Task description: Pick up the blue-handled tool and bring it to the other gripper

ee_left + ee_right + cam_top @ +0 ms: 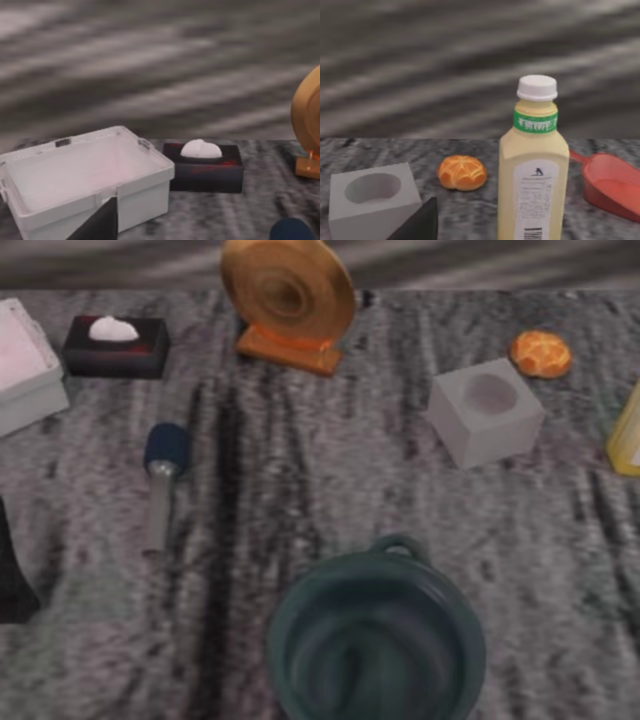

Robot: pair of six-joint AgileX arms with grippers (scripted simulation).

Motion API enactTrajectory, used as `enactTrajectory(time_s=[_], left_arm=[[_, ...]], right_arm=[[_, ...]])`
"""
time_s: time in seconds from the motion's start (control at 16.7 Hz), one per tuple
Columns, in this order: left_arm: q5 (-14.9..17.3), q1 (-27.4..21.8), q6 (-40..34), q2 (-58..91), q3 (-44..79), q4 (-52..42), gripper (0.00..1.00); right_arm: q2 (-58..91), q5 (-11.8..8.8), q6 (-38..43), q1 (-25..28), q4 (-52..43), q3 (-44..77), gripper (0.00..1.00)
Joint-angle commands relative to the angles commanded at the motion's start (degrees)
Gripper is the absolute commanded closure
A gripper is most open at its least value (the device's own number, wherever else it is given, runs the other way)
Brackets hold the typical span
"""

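The blue-handled tool [160,485] lies flat on the table [330,470], on the top view's left side, handle toward the far edge and pale shaft running toward the near edge. Nothing touches it and nothing grips it. It sits clear of its neighbours, so you have room on both sides of the shaft.

Your left arm shows only as a dark shape at the left edge of the top view, near the tool but apart from it. In the left wrist view a dark wedge [100,222] sits low in frame, probably part of the left pincer; you can't tell if it is open or closed. The blue handle just peeks in at the corner of that view. My read: the left arm is the natural picker, being on the tool's side.

The right arm is outside the top view. The right wrist view shows the same kind of dark wedge; the right pincer state can't be told either.

Around the tool:
- white bin [25,365] and black tissue box [115,345] beyond it
- wooden disc on a stand [290,300] at the far middle
- green bowl [375,635] near the front
- grey cube [487,410], bread roll [541,353] and yellow bottle [534,170] to the right
- red scoop [610,187] beside the bottle

The bottle has a green neck band, a white label with a barcode and a small logo; none of the writing is legible.
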Motion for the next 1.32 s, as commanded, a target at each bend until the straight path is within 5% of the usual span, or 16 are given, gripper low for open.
enactTrajectory(time_s=[0.48,1.32], left_arm=[[0.4,-2.08,-1.67,12.52,10.55,-6.97,0.0],[1.56,-11.33,-9.79,87.52,59.83,-42.05,0.0]], right_arm=[[0.0,0.0,0.0,0.0,0.0,0.0,0.0],[0.0,0.0,0.0,0.0,0.0,0.0,0.0]])
